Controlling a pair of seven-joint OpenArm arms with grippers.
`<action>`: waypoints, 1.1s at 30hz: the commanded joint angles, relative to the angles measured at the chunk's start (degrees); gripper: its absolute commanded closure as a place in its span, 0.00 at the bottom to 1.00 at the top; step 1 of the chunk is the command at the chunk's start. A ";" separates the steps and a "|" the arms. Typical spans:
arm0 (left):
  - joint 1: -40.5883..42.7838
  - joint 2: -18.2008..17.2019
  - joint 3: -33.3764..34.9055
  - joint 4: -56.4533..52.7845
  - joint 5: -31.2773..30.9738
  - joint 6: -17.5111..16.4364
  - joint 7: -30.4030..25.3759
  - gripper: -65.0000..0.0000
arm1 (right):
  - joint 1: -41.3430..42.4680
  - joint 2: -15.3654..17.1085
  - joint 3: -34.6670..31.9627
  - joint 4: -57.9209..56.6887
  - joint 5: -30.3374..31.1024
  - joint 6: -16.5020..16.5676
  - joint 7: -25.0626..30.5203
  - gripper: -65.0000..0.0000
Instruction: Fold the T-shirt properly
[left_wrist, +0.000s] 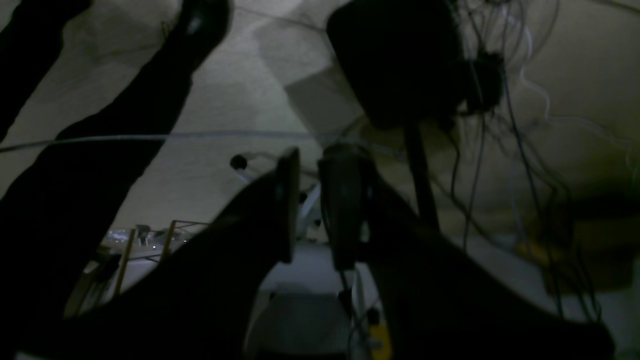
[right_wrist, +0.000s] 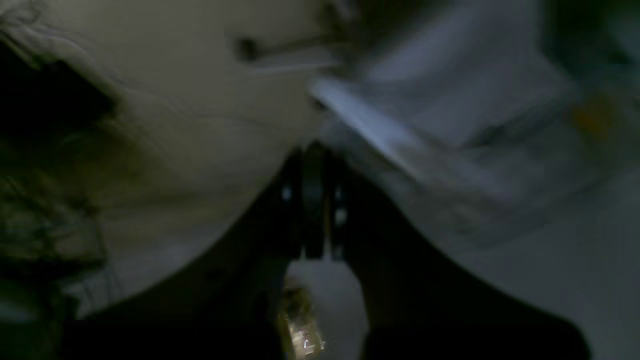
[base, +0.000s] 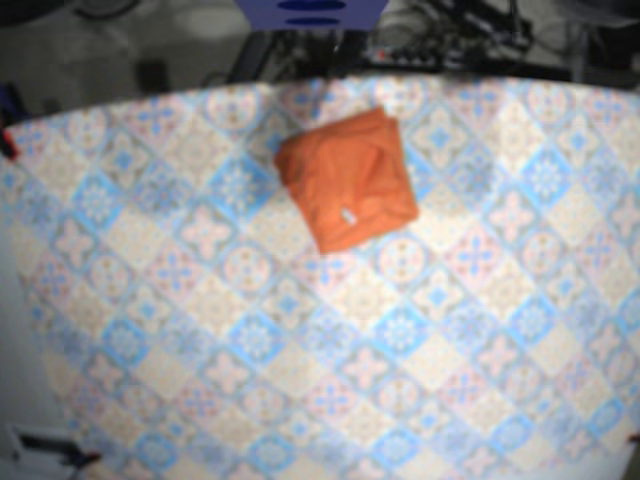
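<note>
We see the orange T-shirt (base: 345, 180) lying folded into a compact, slightly skewed square on the patterned table (base: 200, 330), close to the far edge and about midway along it, a small white tag showing on its near part. In the dim wrist views, our left gripper (left_wrist: 316, 165) holds nothing, with only a narrow gap between its jaws. Our right gripper (right_wrist: 312, 160) has its jaws pressed together, also holding nothing.

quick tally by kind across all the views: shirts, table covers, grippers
orange T-shirt: 1
patterned tablecloth: 1
grippers (left gripper, right gripper): 2
total: 4
</note>
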 joint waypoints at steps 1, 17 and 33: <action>-2.11 -0.73 0.25 -1.55 0.03 3.64 -2.15 0.83 | 0.12 1.54 -0.54 -3.39 -0.94 -0.96 0.56 0.98; -26.38 9.29 0.16 -14.91 -0.06 13.75 -4.78 0.83 | 23.76 -12.79 -14.16 -33.72 -0.77 -3.95 29.84 0.98; -31.13 22.22 -0.01 -19.22 -8.14 13.57 -4.70 0.83 | 36.34 -21.66 -14.43 -33.90 -0.77 6.69 30.81 0.98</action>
